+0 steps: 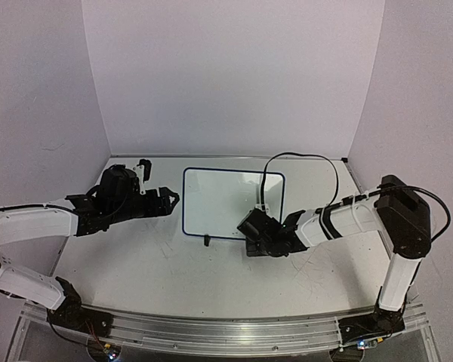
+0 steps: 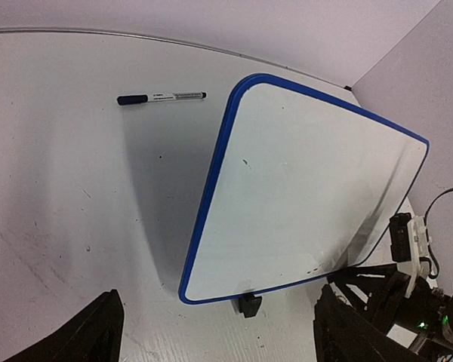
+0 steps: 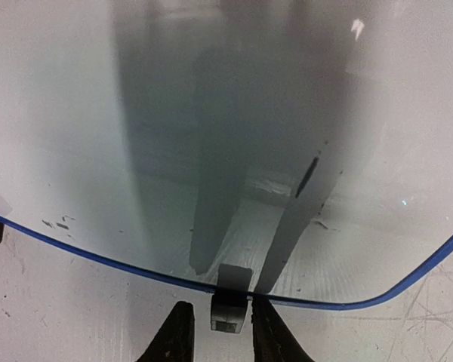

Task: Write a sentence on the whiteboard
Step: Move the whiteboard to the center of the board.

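One whiteboard (image 1: 232,205) with a thin blue frame is seen at the centre of the top view, set on the white surface (image 1: 136,279) between the two arms. Its face is shown white, with a few small dark specks and smudges. A small black foot (image 2: 248,304) is seen under its lower edge in the left wrist view. In the right wrist view a small dark block (image 3: 230,308) is fixed at the bottom edge of the frame. The right end effector (image 3: 220,335) is placed with one finger close on either side of it; whether the block is clamped cannot be told. The left end effector (image 1: 168,202) is held just left of the board, its fingers spread wide apart. A marker (image 2: 161,97) with a dark cap is laid flat on the surface in the upper left of the left wrist view, apart from the board. A black cable (image 1: 302,156) is looped above the board's upper right corner.
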`<state>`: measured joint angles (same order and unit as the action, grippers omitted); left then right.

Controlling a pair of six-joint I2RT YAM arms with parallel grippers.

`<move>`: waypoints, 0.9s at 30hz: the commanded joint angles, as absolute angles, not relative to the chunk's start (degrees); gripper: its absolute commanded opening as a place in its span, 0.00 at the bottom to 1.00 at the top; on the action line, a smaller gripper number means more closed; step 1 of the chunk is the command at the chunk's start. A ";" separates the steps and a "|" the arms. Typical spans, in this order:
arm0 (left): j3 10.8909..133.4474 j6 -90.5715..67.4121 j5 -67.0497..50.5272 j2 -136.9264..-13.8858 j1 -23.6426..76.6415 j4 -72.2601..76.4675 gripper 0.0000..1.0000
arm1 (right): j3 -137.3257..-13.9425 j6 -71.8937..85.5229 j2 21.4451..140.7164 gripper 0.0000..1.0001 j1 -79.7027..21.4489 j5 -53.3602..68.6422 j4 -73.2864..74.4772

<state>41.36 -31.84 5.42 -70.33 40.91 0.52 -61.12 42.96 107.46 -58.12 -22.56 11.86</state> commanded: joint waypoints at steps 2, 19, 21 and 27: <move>42.48 -30.24 2.85 -71.50 40.69 3.30 0.89 | -60.86 42.84 108.23 0.22 -56.94 -26.93 9.06; 41.84 -29.73 -17.23 -78.05 39.29 14.77 0.88 | -43.87 30.42 97.26 0.00 -52.64 -25.63 -4.31; 41.63 -30.54 -18.28 -79.09 39.25 16.46 0.87 | -41.43 28.02 95.31 0.00 -51.60 -23.23 -7.26; 41.61 -31.68 -25.15 -83.84 39.26 22.12 0.82 | -39.70 21.61 94.22 0.00 -51.48 -19.12 -13.66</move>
